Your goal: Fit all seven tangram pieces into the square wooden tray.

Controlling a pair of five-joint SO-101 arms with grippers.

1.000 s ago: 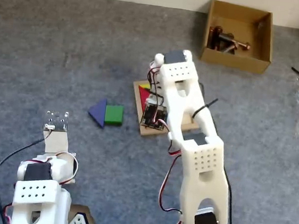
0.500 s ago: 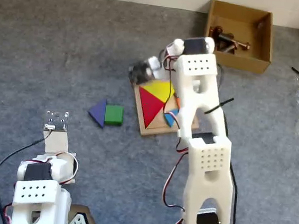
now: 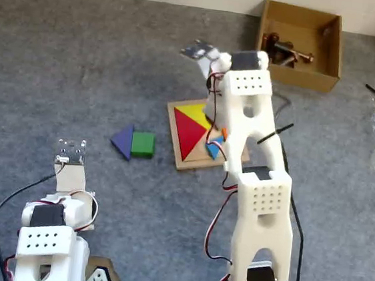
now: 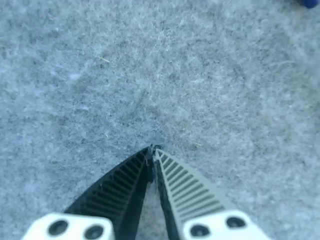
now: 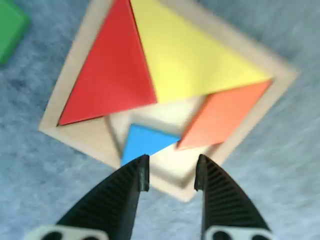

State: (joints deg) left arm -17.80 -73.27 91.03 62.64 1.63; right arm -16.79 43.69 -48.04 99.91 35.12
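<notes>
- Tangram pieces are lying in two groups on the grey carpet [image 3: 81,69]: two loose, five inside the tray.
- Nearest the arms' bases, the left gripper [image 4: 152,150] is hanging low over bare carpet, its two fingers pressed together with nothing between them.
- A little farther out, a green square block [image 3: 143,144] and a dark blue triangle [image 3: 123,140] are sitting side by side, seemingly touching, near the tray but outside it.
- Beyond them, the square wooden tray [image 5: 68,82] is lying flat on the carpet. It is holding a large red triangle [image 5: 112,75] edge to edge with a large yellow triangle [image 5: 190,60], an orange piece [image 5: 225,115] against the yellow one, a plain wood-coloured triangle beside the red one, and a small light blue triangle [image 5: 145,142] with bare wood showing around it.
- The right gripper [image 5: 171,172] is hovering above the tray's rim beside the light blue triangle, fingers spread apart and carrying nothing.
- Farthest away, an open cardboard box [image 3: 292,74] is standing well apart from the tray.
</notes>
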